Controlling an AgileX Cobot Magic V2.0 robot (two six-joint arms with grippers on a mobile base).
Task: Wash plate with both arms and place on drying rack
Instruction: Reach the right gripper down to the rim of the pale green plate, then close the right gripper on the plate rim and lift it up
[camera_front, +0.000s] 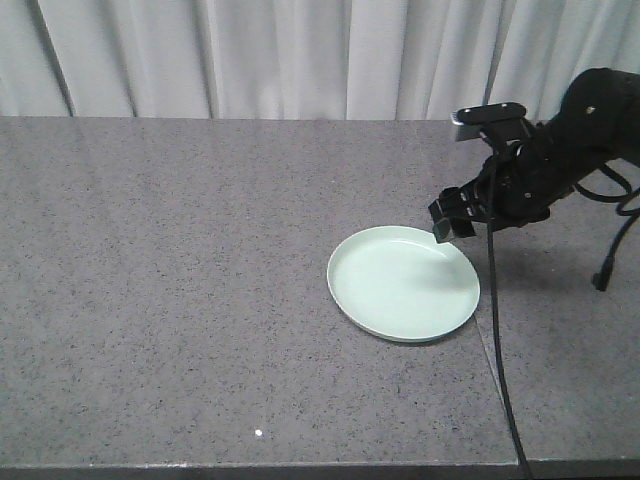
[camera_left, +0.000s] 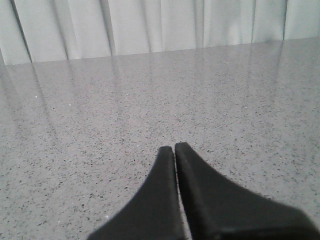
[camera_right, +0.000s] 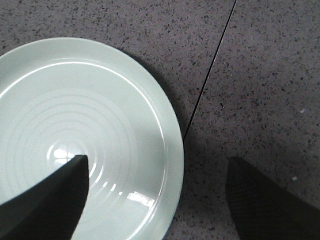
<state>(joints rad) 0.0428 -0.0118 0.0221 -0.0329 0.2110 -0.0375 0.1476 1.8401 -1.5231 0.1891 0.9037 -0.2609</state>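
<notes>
While plate (camera_front: 403, 283) lies flat on counter (camera_front: 180, 280), right tool (camera_right: 157, 160) spread astride its rim; left tool (camera_left: 174, 147) clenched

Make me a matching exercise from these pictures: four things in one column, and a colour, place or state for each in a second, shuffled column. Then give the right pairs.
Things
1. plate
2. left gripper
3. right gripper
4. curtain

States
A. open, nothing gripped
B. white, hanging behind the counter
C. shut, nothing between its fingers
D. pale green, lying flat on the counter

Pairs: 1-D, 2-C, 3-A, 4-B
</notes>
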